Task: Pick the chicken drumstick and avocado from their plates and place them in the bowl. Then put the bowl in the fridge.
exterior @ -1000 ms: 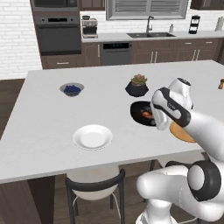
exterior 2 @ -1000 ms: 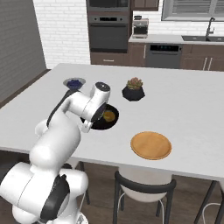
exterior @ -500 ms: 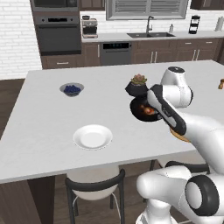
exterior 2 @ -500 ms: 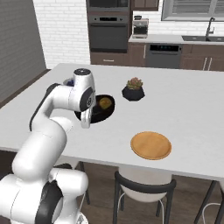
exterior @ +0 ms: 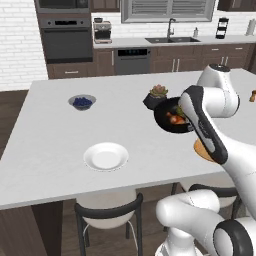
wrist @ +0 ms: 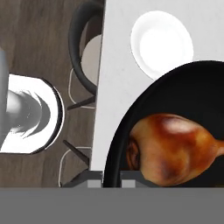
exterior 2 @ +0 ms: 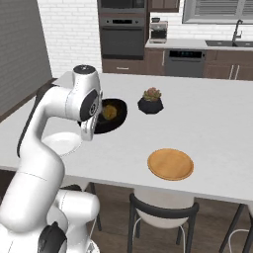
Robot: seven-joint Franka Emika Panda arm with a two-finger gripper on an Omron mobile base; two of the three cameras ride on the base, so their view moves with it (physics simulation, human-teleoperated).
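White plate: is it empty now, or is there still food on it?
Empty. The white plate shows a bare glossy surface, and the chicken drumstick lies inside the black bowl instead.

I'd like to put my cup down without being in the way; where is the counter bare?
There is bare top between the berry bowl and the white plate, and along the far edge behind the plant pot. It is crowded around the black bowl, the arm and the wooden plate.

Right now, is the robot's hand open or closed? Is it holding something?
Gripper: closed, pinching the rim of the black bowl, which has the chicken drumstick inside.
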